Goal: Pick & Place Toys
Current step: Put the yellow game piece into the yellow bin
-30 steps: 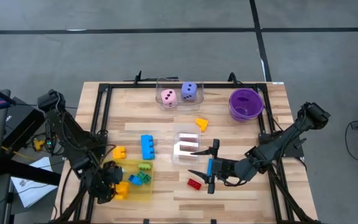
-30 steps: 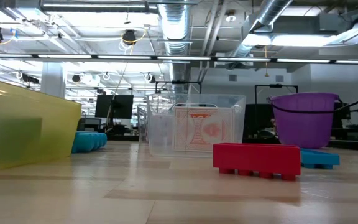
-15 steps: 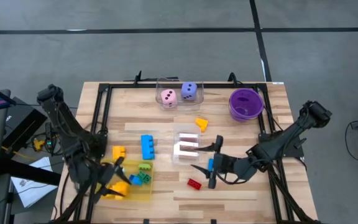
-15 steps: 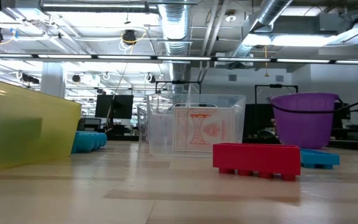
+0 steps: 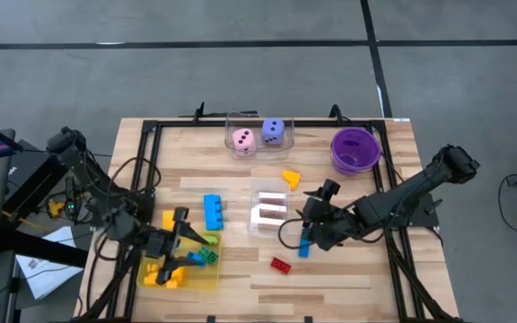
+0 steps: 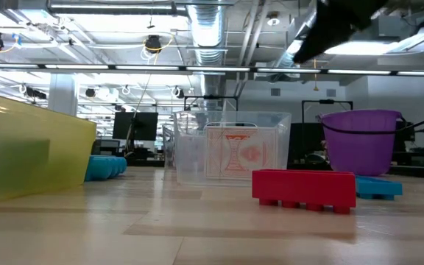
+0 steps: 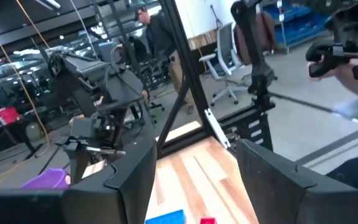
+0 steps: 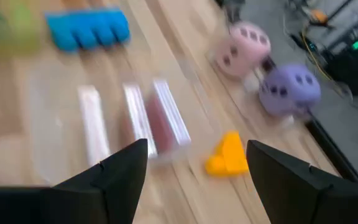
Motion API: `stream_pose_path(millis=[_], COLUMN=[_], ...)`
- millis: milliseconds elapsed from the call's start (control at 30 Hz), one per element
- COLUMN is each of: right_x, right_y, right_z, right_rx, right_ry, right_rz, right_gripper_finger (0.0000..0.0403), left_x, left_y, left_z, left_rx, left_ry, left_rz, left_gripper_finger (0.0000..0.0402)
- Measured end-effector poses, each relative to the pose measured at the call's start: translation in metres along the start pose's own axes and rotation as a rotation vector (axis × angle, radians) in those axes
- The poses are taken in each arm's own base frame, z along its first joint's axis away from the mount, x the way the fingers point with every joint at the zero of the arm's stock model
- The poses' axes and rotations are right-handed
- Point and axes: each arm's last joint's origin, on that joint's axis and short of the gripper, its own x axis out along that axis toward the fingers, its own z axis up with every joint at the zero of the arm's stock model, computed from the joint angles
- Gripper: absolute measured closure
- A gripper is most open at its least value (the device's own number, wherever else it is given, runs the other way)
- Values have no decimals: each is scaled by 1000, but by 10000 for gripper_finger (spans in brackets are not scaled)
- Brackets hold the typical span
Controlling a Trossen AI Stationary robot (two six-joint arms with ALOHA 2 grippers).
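Note:
Toys lie scattered on the wooden table: a blue brick (image 5: 213, 212), a yellow piece (image 5: 170, 219), an orange shape (image 5: 291, 178), a red brick (image 5: 281, 265) and a small blue brick (image 5: 303, 247). More bricks lie in the yellow tray (image 5: 206, 278). A pink die (image 5: 243, 140) and a purple die (image 5: 274, 132) sit in a clear box. My left gripper (image 5: 191, 240) hovers open above the tray, pointing level toward the table's right. My right gripper (image 5: 308, 215) hangs open beside the clear card box (image 5: 270, 211), tipped down, nothing between its fingers (image 8: 123, 168).
A purple bowl (image 5: 355, 149) stands at the far right. Black frame rails run along the table's left, right and far edges. Bare wood shows along the near edge around the red brick (image 6: 304, 189). People and chairs show in the room beyond the table.
My left gripper has risen out of the yellow tray, rolled, and swung from pointing down to pointing level toward the table's right. My right gripper has gone toward the far edge and sunk a little, tipping from level to slanting down by the card box. No toy has moved.

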Motion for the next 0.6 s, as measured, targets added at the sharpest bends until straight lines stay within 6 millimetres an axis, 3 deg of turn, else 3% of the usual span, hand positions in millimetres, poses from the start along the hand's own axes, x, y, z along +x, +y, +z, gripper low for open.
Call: stream_pose_path(millis=[167, 233, 433, 600], right_x=[22, 31, 64, 96], right_y=[-12, -24, -82, -121], right_z=[-18, -15, 1, -11], right_rx=[14, 71, 371, 580], right_ry=[78, 82, 138, 200], right_rz=[-63, -97, -146, -127], right_gripper_finger=[136, 136, 136, 136], left_x=[15, 21, 29, 29], left_y=[-3, -4, 3, 4], left_z=[-13, -18, -22, -22], left_rx=[26, 38, 43, 41], left_ry=[45, 67, 61, 63], left_rz=[14, 23, 70, 74], left_gripper_finger=[176, 174, 174, 176])
